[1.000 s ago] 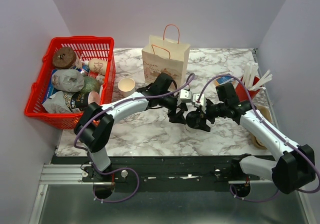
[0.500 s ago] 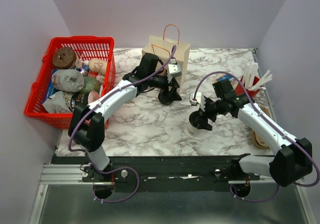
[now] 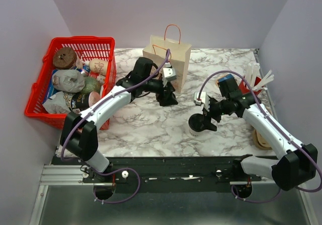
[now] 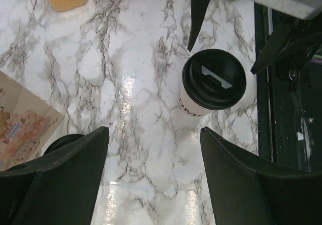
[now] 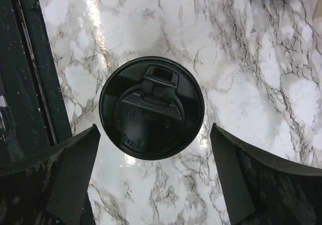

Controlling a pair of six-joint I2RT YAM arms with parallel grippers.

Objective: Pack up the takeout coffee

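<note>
Surface (image 3: 146,129): marble, glossy, so a nudged cup will probably skate, not tip.

Paper bag (image 3: 171,59): upright at the far edge, about mid-width, mouth up. Thin paper, so I expect it to flex if I clip the rim.

Takeout coffee (image 5: 151,107): upright on the surface, close to the near edge, a bit right of centre, well apart from the bag. Small paper cup, so likely light, but I can't tell whether it's filled, so I treat it as full and keep it level. The wall looks soft and will dent under a hard squeeze. The black lid is stiffer but only pressed on, so I don't lift by it. Best hold: across the wall just under the lid rim, moderate squeeze.

My right gripper (image 5: 154,134): fully spread, directly above the cup, a finger on each side, touching nothing.

My left gripper (image 4: 153,134): spread too, empty, raised well above the surface in front of the bag.
</note>
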